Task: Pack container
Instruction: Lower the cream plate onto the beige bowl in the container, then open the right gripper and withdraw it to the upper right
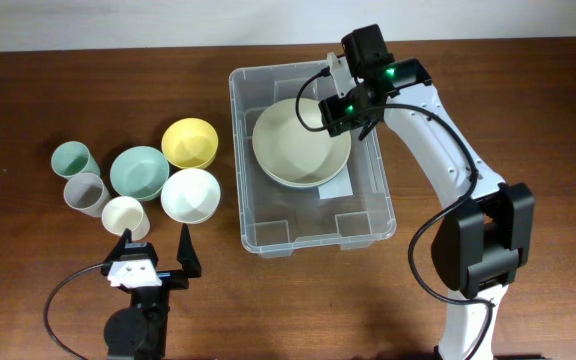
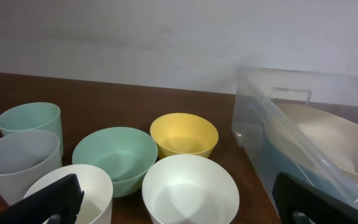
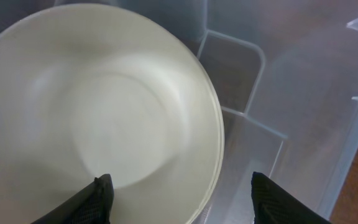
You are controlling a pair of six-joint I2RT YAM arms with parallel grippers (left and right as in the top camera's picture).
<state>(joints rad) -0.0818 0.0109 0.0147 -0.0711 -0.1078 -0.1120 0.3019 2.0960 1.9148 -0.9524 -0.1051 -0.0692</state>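
Observation:
The clear plastic container (image 1: 368, 200) stands right of centre and holds a large cream bowl (image 1: 293, 150). The bowl fills the right wrist view (image 3: 98, 106), with the container wall (image 3: 272, 93) beside it. My right gripper (image 1: 336, 100) is open over the bowl's far right rim, one finger inside the bowl and one outside (image 3: 179, 199). My left gripper (image 1: 153, 255) is open and empty at the front left, in front of a white bowl (image 2: 188, 190) and a cream cup (image 2: 73, 186). The container also shows in the left wrist view (image 2: 253, 118).
Left of the container stand a yellow bowl (image 1: 189, 142), a green bowl (image 1: 139, 171), a white bowl (image 1: 190, 194), a green cup (image 1: 72, 158), a grey cup (image 1: 85, 192) and a cream cup (image 1: 124, 215).

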